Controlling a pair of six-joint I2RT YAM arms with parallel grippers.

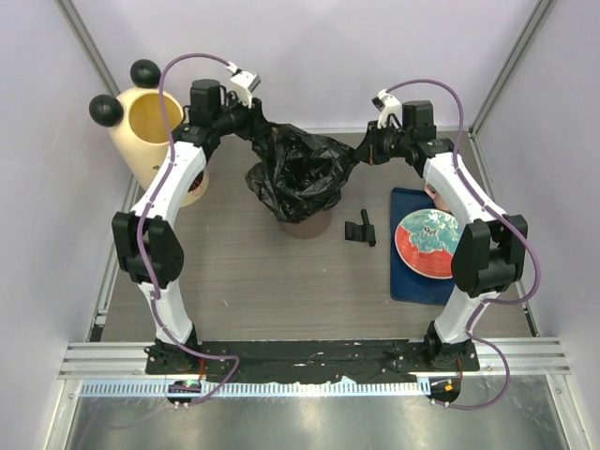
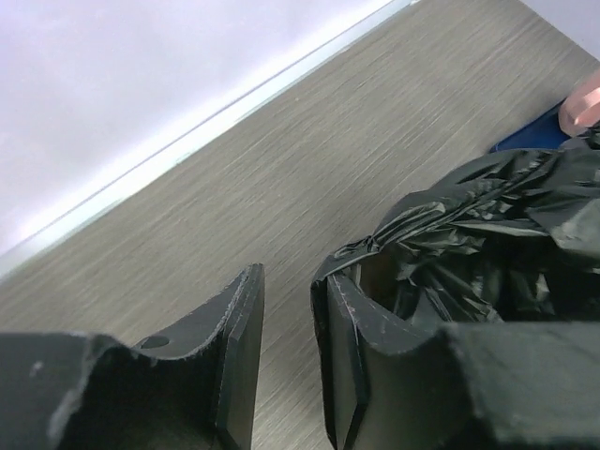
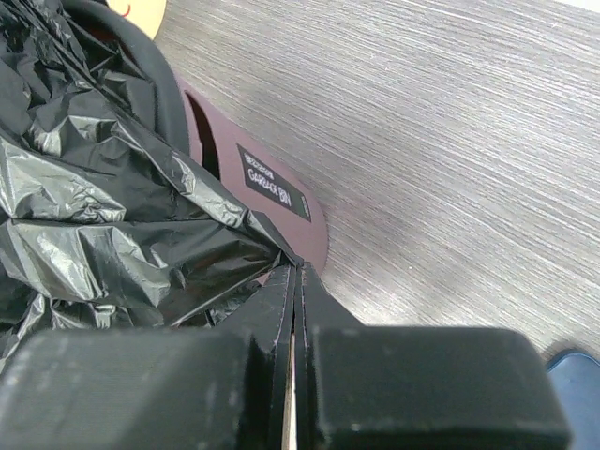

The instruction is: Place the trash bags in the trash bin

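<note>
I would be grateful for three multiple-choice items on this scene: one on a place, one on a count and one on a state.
1. Where is the black trash bag?
A. Draped over the brown bucket in mid-table
B. Folded flat beside the arm bases
C. Hanging off the far table edge

2. How many black ball ears does the cream bin have?
A. One
B. Two
C. Three

3. How is the right gripper set?
A. Wide open, well clear of the bag
B. Shut on a fold of the bag
C. Out of every view

Answers:
1 A: the top view shows the bag bunched over the bucket's mouth.
2 B: two black balls sit at the bin's rim.
3 B: the right wrist view shows the fingers pressed together with the plastic running into them.
</note>
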